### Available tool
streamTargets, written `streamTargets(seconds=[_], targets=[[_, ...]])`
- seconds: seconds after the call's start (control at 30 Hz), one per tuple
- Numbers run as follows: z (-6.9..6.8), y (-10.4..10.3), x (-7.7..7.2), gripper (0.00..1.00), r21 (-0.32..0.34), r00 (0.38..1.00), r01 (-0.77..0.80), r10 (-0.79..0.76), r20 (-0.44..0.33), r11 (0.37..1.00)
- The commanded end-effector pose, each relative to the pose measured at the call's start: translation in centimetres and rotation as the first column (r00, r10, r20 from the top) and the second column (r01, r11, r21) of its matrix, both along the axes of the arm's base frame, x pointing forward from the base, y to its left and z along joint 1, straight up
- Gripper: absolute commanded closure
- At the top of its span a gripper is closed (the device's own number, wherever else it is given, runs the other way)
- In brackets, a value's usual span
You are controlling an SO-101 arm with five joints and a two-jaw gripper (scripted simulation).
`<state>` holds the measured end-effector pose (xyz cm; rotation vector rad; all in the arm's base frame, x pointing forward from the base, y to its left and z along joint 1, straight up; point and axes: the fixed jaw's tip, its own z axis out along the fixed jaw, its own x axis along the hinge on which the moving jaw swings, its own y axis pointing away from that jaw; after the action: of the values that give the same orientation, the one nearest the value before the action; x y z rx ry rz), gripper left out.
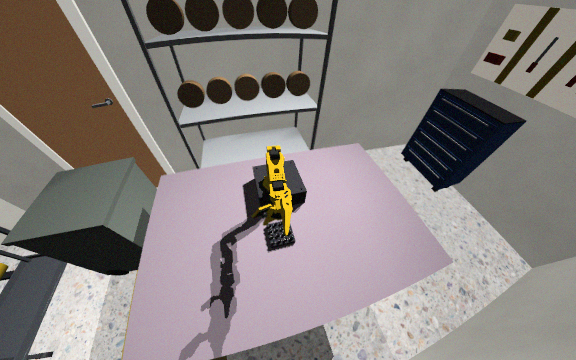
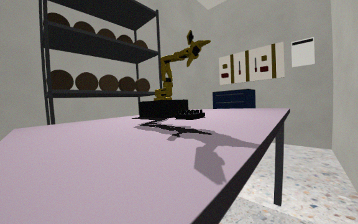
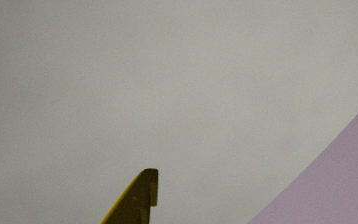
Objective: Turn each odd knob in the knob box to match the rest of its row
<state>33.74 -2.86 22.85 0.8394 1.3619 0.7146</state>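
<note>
The black knob box (image 1: 280,237) lies on the pink table just in front of the arm's black base (image 1: 280,183). It also shows in the exterior view (image 2: 191,114), low and dark; its knobs and marks are too small to read. My yellow gripper (image 2: 199,46) is raised high above the table, well above the box, with its jaws spread wide and nothing between them. In the top view the gripper (image 1: 275,216) overlaps the box's far edge. The wrist view shows only one yellow jaw tip (image 3: 141,197), a grey wall and a corner of the table.
A metal shelf rack (image 1: 238,75) with brown discs stands behind the table. A grey-green cabinet (image 1: 85,215) stands to the left, a dark blue drawer unit (image 1: 460,135) to the right. The table edge (image 2: 253,155) runs near in the exterior view.
</note>
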Motion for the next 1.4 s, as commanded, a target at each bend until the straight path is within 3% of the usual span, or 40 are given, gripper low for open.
streamTargets(seconds=[0.0,0.53,0.57,0.8,1.03,1.1,1.23,1.37], targets=[[0.2,0.0,-0.1,0.0,0.001,1.0,0.0,0.0,0.005,1.0],[0.2,0.0,-0.1,0.0,0.001,1.0,0.0,0.0,0.005,1.0],[0.2,0.0,-0.1,0.6,0.001,1.0,0.0,0.0,0.005,1.0],[-0.7,0.0,-0.5,0.6,0.005,0.999,0.0,0.0,-0.044,1.0],[-4.2,0.2,-2.5,0.6,0.024,0.972,0.003,0.003,-0.235,1.0],[-4.2,0.2,-2.5,0.6,0.024,0.972,0.003,0.003,-0.235,1.0],[-7.3,0.5,-4.7,0.6,0.039,0.919,0.008,0.008,-0.395,0.999],[-10.9,0.7,-7.7,0.6,0.056,0.828,0.017,0.017,-0.561,0.998]])
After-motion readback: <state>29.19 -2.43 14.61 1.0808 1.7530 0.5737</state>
